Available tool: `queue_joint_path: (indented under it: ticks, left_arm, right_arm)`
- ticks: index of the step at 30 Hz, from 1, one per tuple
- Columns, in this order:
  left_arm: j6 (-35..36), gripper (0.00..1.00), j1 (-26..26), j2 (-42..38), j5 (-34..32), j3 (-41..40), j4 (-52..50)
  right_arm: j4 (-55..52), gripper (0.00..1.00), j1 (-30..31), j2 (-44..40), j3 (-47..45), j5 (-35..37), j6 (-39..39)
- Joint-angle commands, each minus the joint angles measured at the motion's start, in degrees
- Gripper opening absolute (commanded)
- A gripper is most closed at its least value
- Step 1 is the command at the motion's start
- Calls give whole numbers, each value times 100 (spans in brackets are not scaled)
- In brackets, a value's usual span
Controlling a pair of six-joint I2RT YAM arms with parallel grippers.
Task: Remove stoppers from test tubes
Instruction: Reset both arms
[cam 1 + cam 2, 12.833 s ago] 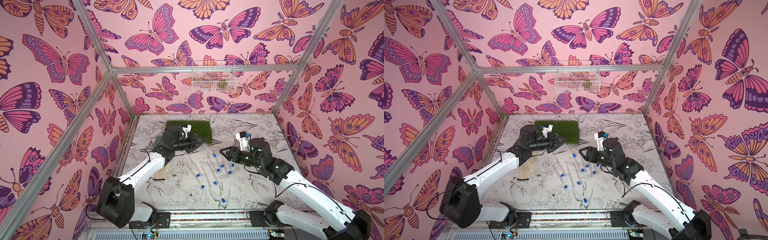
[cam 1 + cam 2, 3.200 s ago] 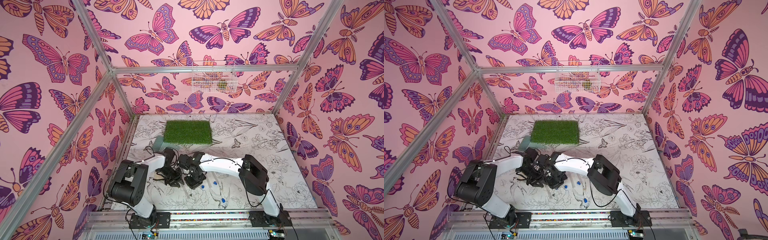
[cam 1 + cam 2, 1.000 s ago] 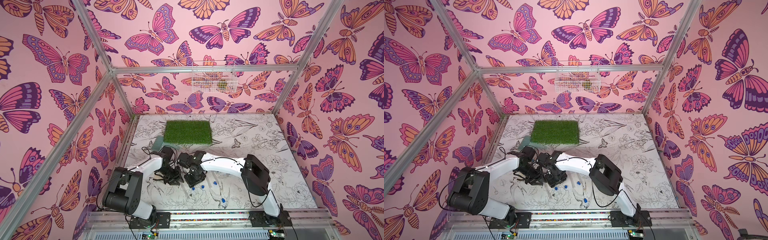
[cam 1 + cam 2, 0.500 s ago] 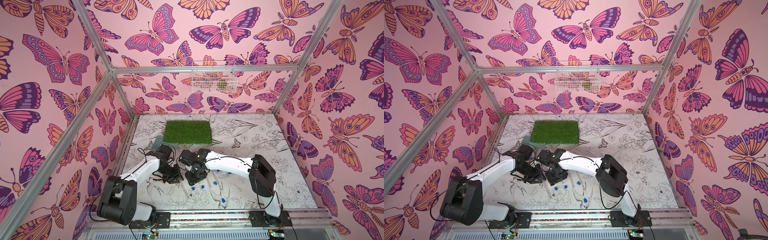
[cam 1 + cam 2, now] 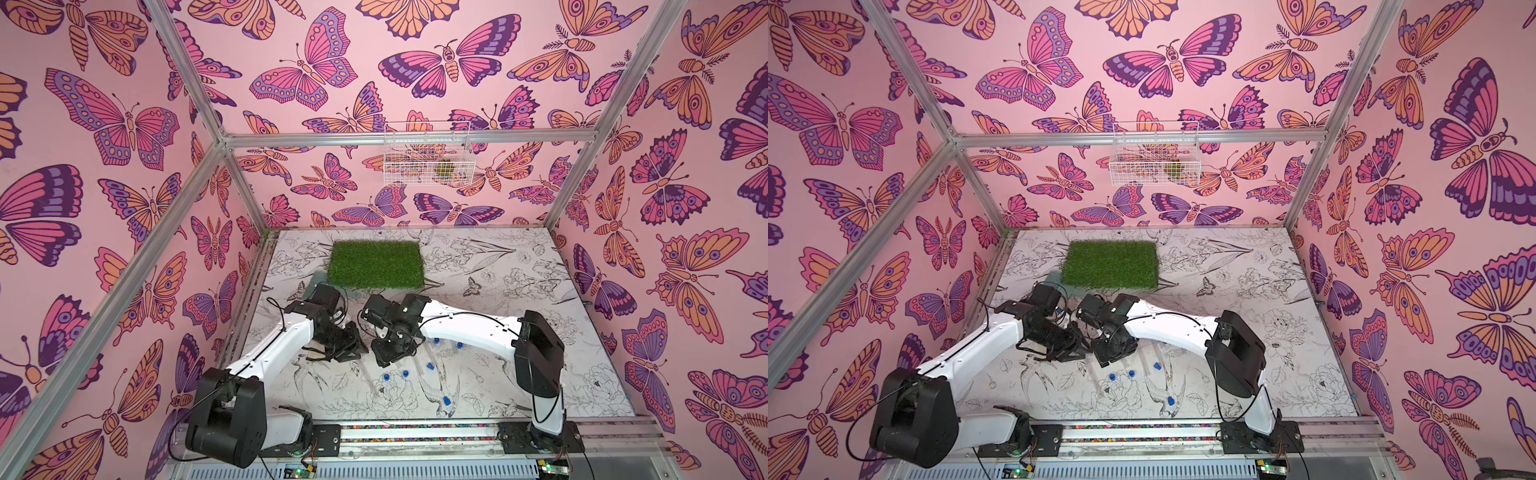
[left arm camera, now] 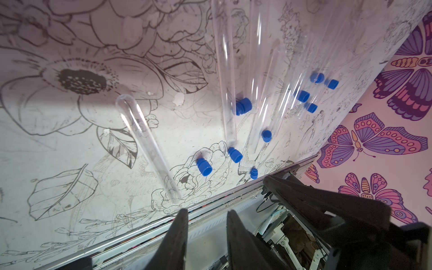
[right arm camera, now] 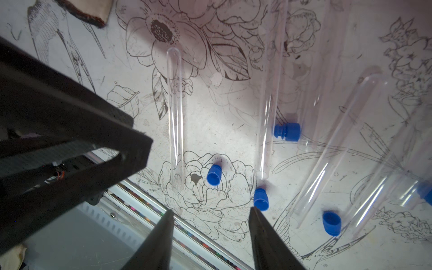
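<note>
Nine blue stoppers (image 6: 204,166) in left wrist view. Five in right wrist view, one cut off at right edge. Six in a top view. Tubes (image 7: 175,117): at least five in right wrist view, others blurred, total unclear. One grass mat (image 5: 376,264), one wire basket (image 5: 428,153), two arms (image 5: 282,345), one table (image 5: 540,374).

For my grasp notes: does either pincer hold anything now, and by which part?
Nothing is held. The left pincer and the right pincer both stand open and empty.

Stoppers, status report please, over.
Left gripper open, empty; right gripper open, empty. Several stoppers loose on table; test tube beside them uncapped. Both arms close together, side by side.
</note>
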Motion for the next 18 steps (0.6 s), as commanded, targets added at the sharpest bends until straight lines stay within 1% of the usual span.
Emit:
queue_joint_path:
  ticks: [1,4,5,6,18]
  left_arm:
    - [-37,32,57,-143,143,140,-112]
    - [-76,32,91,-170,171,194,-114]
    - [-104,32,98,-384,167,212,-112]
    - [-112,32,105,-430,163,221,-117]
    - [-268,33,195,-794,189,334,-114]
  right_arm:
    - [70,55,-31,-245,7,96,51]
    - [79,55,-22,-312,37,129,32]
    - [81,55,-25,-337,44,144,32]
    - [79,55,-26,-353,47,153,27]
    - [145,56,-31,-664,-15,354,7]
